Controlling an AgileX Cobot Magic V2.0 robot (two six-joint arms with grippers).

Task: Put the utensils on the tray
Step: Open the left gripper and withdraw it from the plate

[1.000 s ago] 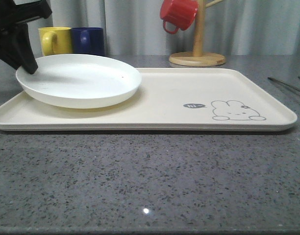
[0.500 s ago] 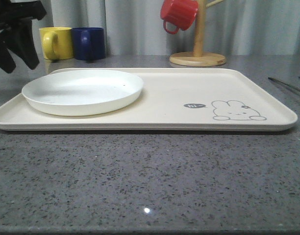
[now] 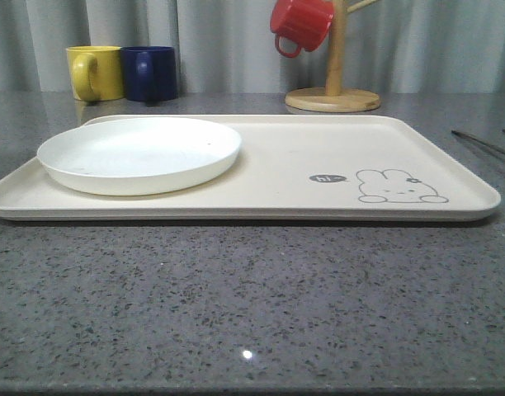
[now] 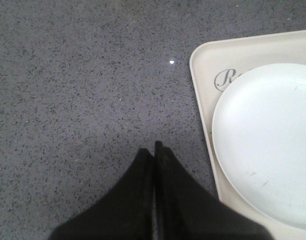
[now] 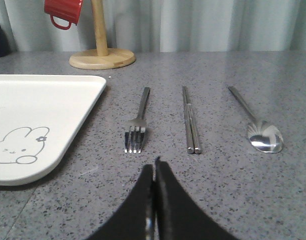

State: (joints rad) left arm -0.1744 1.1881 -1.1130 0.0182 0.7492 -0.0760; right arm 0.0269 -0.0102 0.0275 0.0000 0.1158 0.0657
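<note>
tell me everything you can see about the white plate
The white plate is round and shallow, with a low sloping rim and a smooth, slightly glossy surface that could be plastic or ceramic. It is empty apart from a few tiny dark specks. It lies flat and upright on the left part of the cream tray, its edge close to the tray's left rim. In the left wrist view it partly covers the script printed on the tray. Nothing but the tray touches it.

- White plate [image 3: 139, 153]: round, shallow, flat on tray's left end.
- Cream tray [image 3: 285, 165]: rabbit print, on countertop.
- Fork [image 5: 138, 121], chopsticks [image 5: 190, 120], spoon [image 5: 257, 125]: parallel on countertop beside tray.
</note>
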